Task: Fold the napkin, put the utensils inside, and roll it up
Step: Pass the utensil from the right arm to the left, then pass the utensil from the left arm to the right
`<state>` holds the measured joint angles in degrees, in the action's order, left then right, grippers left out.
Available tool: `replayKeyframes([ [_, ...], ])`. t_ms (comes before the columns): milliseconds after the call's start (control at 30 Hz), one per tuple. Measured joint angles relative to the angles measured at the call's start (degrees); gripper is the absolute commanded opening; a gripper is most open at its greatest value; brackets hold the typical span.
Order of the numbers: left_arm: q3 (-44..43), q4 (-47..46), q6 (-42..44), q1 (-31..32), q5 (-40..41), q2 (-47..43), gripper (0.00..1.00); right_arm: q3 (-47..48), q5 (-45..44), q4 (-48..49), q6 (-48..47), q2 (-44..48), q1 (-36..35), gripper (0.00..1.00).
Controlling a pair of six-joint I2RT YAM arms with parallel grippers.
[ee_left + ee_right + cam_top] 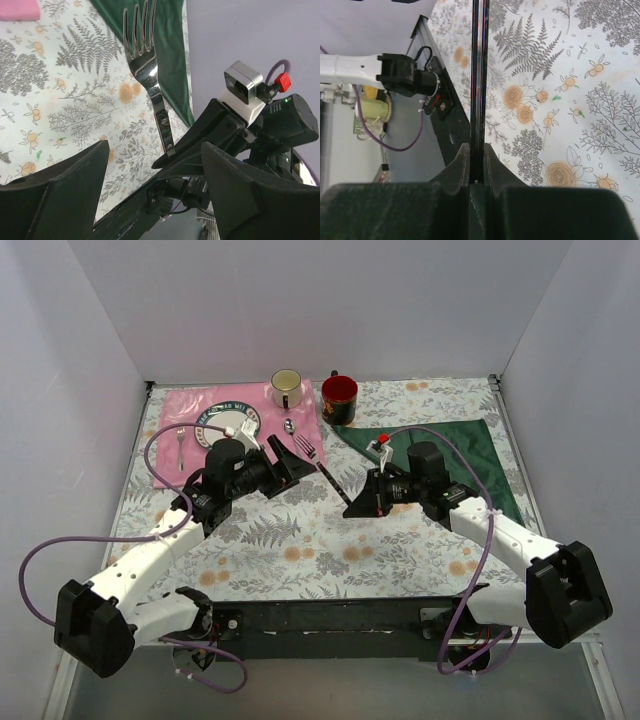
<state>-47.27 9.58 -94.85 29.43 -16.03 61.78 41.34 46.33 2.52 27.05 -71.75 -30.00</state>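
From above, we see the right gripper point(358, 505) clamped on the end of the fork point(325, 475), on its black handle. The silver head points far-left, towards the left gripper point(290, 462). We judge this grip at the handle's tip is meant to hand the fork across to the left gripper. The napkin lies at the far right of the table point(300, 540), and the right arm covers part of it. A small silver head point(289, 426) just beyond the fork belongs to a spoon on the pink cloth.

In the left wrist view, the left fingers stand wide apart and hold nothing. The fork is ahead of them, its tines reaching over the green cloth. The fork hangs well above the table.

In the right wrist view, the handle runs straight out from the pinched fingers. The fork's head is cut off at the top edge.
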Motion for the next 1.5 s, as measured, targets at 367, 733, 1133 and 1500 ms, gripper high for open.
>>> replayKeyframes([
  [367, 1.64, -13.64, -0.7, -3.48, -9.05, 3.21, 0.63, 0.0, 7.04, 0.96, 2.97, 1.92, 0.68, 0.01],
  [733, 1.64, -18.27, -2.03, -5.42, -13.14, 7.23, 0.22, 0.02, 10.78, 0.76, 2.99, 3.04, 0.68, 0.01],
  [1133, -6.12, -9.29, 4.0, -6.12, -12.0, 8.87, 0.0, 13.75, -6.82, -21.4, -10.1, 2.49, -2.51, 0.73],
  [1500, -7.21, -0.13, 3.32, -5.95, -8.96, 9.64, 0.0, 38.75, -39.47, -37.18, -21.53, -10.67, -17.77, 0.67],
])
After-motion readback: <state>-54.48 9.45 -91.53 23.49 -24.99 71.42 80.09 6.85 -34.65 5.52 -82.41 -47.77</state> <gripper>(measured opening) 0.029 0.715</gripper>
